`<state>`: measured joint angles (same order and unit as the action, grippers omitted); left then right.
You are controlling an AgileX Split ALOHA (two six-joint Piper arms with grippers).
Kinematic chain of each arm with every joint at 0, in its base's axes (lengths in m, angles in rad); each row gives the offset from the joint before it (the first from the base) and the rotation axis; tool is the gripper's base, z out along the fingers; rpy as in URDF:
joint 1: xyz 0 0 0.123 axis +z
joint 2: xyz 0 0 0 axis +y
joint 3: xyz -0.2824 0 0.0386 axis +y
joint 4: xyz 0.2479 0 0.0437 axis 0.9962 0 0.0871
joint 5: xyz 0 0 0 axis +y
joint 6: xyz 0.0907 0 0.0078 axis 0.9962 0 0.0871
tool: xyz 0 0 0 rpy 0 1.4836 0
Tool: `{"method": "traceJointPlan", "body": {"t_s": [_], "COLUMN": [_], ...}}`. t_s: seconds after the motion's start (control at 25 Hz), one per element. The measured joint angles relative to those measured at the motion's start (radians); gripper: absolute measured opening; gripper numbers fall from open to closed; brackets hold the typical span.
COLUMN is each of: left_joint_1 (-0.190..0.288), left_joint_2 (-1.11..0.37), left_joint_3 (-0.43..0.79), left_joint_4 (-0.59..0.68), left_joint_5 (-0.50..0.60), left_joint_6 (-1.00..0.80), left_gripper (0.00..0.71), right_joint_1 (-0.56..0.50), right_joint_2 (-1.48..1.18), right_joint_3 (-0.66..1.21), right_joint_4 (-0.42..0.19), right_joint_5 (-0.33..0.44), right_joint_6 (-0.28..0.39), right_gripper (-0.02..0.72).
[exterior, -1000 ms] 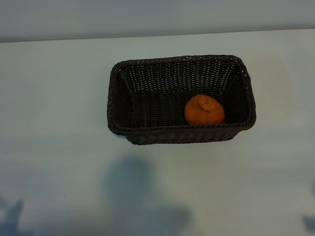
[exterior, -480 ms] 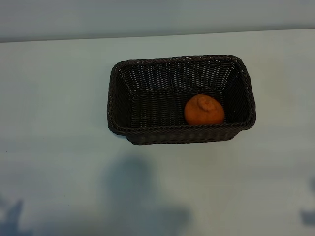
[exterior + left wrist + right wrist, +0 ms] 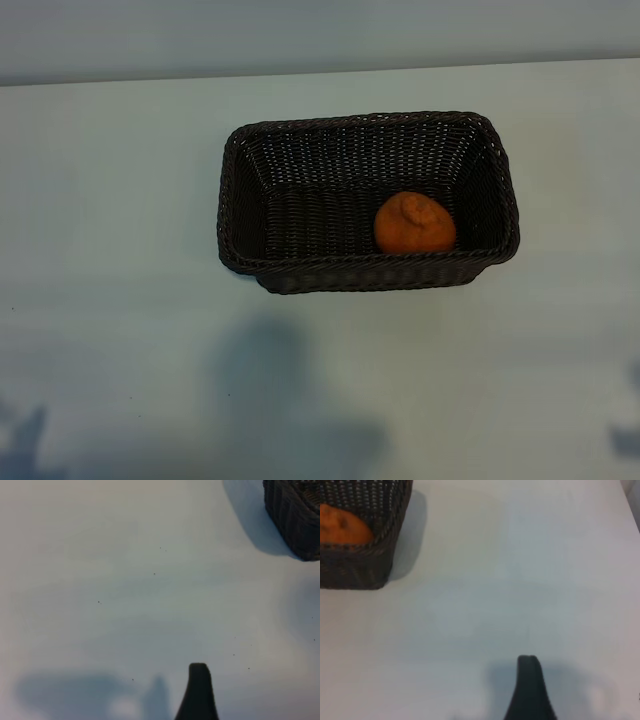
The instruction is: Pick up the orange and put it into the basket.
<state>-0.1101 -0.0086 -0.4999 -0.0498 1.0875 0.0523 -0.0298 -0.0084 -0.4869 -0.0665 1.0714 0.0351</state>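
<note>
Already the small round orange fruit (image 3: 415,224) with dimpled skin lies inside the dark brown rectangular woven wicker basket (image 3: 232,215), toward its 4 o'clock corner; the placing looks done, nothing visibly left. Both arms hang back over bare table near 6 o'clock, well apart from the basket, left gripper (image 3: 198,692) and right gripper (image 3: 530,690) open and empty

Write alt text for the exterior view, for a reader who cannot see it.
A small round orange fruit lies inside a rectangular dark brown woven wicker basket, near the basket's right end and its front wall. The basket stands on a pale table, with soft shadows on the tabletop in front of it.
</note>
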Motion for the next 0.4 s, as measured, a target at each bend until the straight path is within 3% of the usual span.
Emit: {"method": "traceJointPlan", "body": {"t_s": [0.4], "left_joint_1": [0.000], "left_joint_2": [0.000], "left_joint_3": [0.000], "left_joint_4": [0.000], "left_joint_5": [0.000], "left_joint_6": [0.000], "left_gripper": [0.590], "right_joint_1": [0.000], "right_joint_2": [0.000], "right_joint_3": [0.000], "right_joint_4": [0.000], "right_joint_5": [0.000], "right_joint_6": [0.000], "right_gripper": [0.496]}}
